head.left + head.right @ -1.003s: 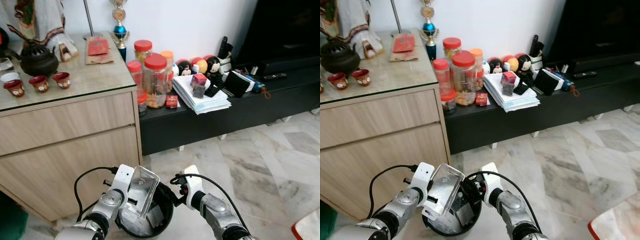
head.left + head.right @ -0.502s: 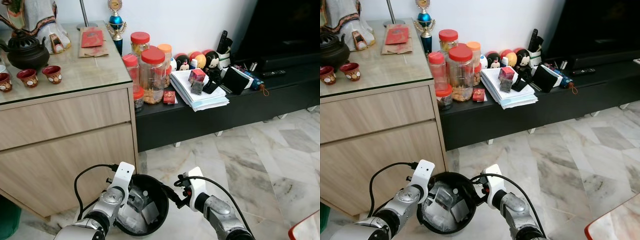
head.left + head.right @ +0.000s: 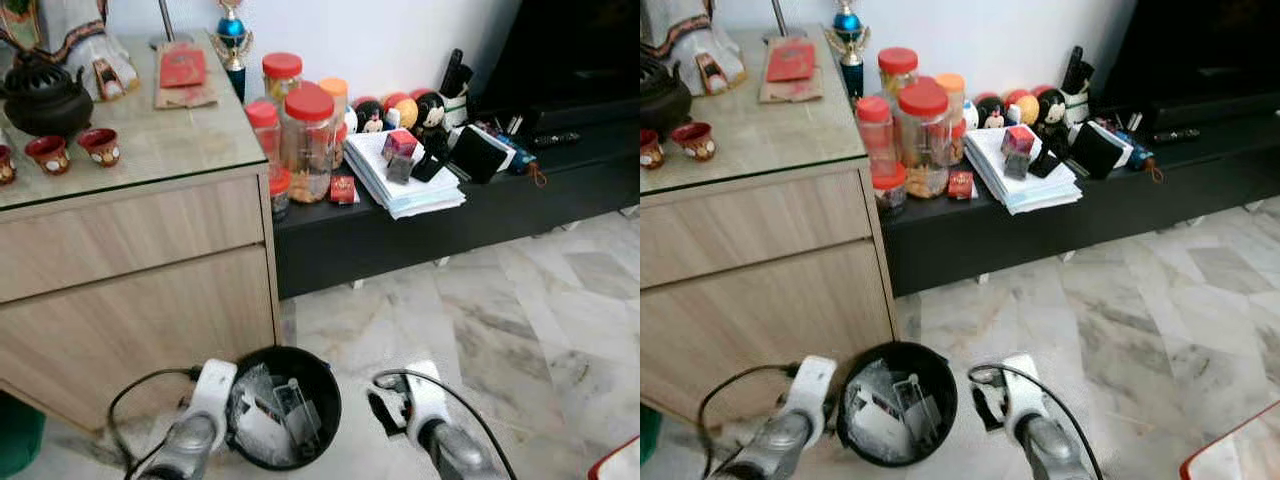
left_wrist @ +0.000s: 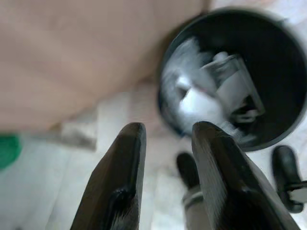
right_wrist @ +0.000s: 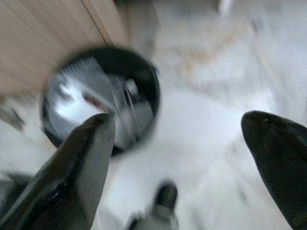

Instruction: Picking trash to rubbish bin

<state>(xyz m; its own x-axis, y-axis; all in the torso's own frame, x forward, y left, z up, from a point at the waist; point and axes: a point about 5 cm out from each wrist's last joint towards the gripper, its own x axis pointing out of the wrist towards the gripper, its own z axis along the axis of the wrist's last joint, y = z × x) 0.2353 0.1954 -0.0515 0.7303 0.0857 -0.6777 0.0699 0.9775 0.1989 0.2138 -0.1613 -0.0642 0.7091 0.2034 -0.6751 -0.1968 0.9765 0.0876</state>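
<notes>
You are looking down at the black rubbish bin (image 3: 288, 407), which is sitting on the marble floor (image 3: 520, 320) just in front of the wooden cabinet (image 3: 130, 290) and holding clear plastic trash (image 3: 272, 415) and crumpled white pieces. Your left gripper (image 4: 165, 139) is hanging beside the bin's rim on the cabinet side, its two fingers standing a small gap apart and gripping nothing. Your right gripper (image 5: 184, 143) is hovering over bare floor on the bin's other side, fingers spread wide and empty. The wrist views are blurring, so what lies deepest in the bin is hard to make out. Crowding the low black shelf (image 3: 440, 225) behind are red-lidded jars (image 3: 305, 140), a stack of papers (image 3: 405, 185) and small figurines (image 3: 400, 110). A dark teapot (image 3: 45, 95) and little red cups (image 3: 70, 150) are resting on the cabinet's glass top.
</notes>
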